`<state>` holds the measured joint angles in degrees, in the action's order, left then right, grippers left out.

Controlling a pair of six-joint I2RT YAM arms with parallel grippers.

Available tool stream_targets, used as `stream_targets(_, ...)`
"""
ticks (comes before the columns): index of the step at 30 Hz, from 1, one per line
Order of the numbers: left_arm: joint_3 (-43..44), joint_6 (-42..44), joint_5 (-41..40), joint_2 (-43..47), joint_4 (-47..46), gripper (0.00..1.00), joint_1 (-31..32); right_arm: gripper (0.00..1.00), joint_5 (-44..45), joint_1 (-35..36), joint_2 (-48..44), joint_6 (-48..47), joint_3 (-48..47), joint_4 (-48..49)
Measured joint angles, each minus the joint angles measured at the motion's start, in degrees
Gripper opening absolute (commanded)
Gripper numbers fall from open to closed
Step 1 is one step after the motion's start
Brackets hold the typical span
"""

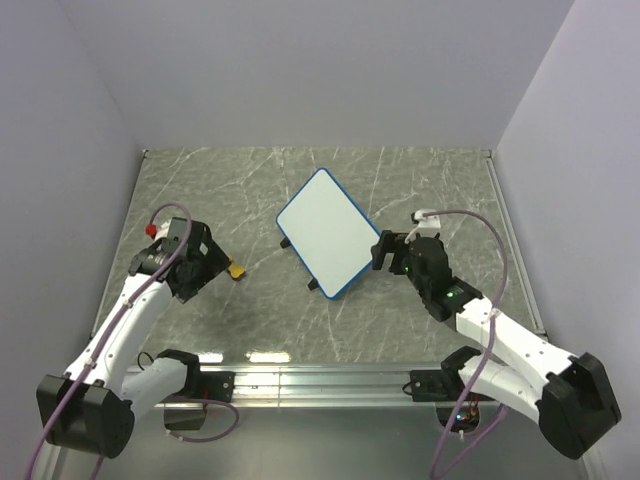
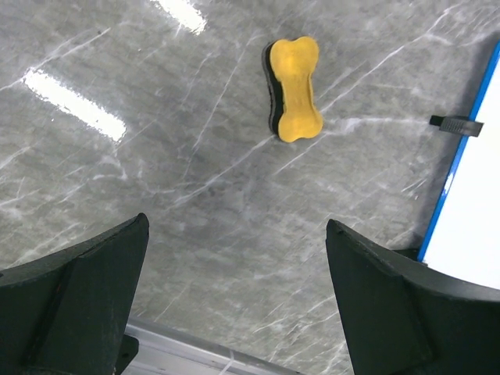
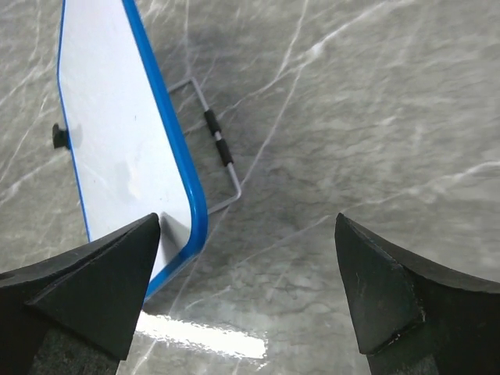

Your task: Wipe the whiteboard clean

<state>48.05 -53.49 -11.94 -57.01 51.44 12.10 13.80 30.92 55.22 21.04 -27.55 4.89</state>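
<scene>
Whiteboard (image 1: 326,233) reads clean; judged light, rigid, slick-faced, best taken by the blue rim (image 3: 176,141). Left jaws and right jaws stand wide open, empty.

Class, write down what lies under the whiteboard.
A wire stand sticks out from under the whiteboard's edge onto the table; whatever else lies beneath is covered by it.

Through your left wrist camera, your left gripper (image 2: 238,234) has its jaws spread wide, with grey marbled table (image 2: 195,195) showing between them. Ahead of it you have a yellow bone-shaped eraser (image 2: 295,90) with a dark underside, lying flat. At your right edge sits the whiteboard (image 2: 476,226), blue-rimmed, with a black foot (image 2: 455,123) jutting toward the eraser.
</scene>
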Motion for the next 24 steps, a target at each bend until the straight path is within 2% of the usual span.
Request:
stream_targets(6,3.1,0.4,-0.6,-2.7,-2.0,0.99,0.0,0.99,5.8,-0.1,-7.3,-0.9,-7.2,-10.4)
stream_targets(10,4.5,1.8,-0.4,-4.2,-7.2,0.99,0.0,0.99,7.2,-0.1,-13.5,-0.7,-13.8,-16.8)
stream_targets(16,4.8,2.2,0.5,-7.9,-15.5,0.99,0.1,1.00,-0.3,-0.1,-22.6,2.1,-19.7,-21.0)
stream_targets(20,7.3,2.2,1.4,-13.2,-19.0,1.00,0.2,1.00,-5.7,-0.1,-23.4,6.6,-23.9,-25.8)
stream_targets(24,11.2,2.4,1.7,-17.7,-21.3,0.99,1.1,0.97,-9.0,-0.1,-24.9,9.3,-23.5,-28.0)
